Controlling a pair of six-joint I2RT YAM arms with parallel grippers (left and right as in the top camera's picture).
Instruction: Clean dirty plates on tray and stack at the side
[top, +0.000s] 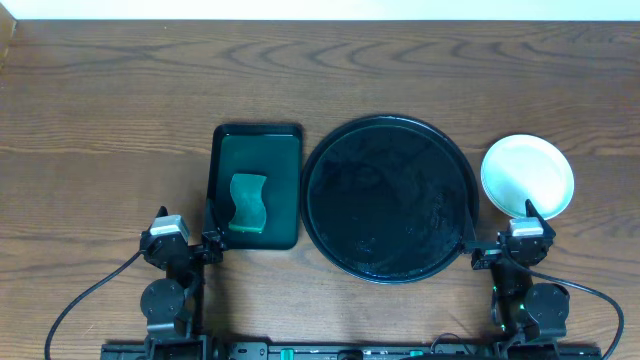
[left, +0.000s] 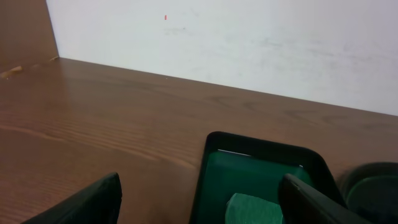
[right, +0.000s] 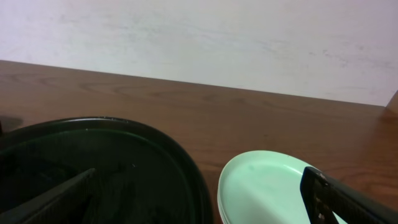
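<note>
The round black tray (top: 390, 199) sits mid-table with no plates on it; its rim also shows in the right wrist view (right: 155, 149). The white plates (top: 528, 176) lie in one stack on the table right of the tray, seen pale green in the right wrist view (right: 267, 186). My left gripper (top: 210, 240) is open and empty at the near left, beside the green tray's front corner. My right gripper (top: 500, 240) is open and empty at the near right, its fingers straddling the tray's rim and the stack's near edge.
A rectangular dark green tray (top: 257, 150) holding a green sponge (top: 248, 203) lies left of the black tray; both show in the left wrist view, tray (left: 261, 158) and sponge (left: 252, 208). A pale wall runs along the table's far edge.
</note>
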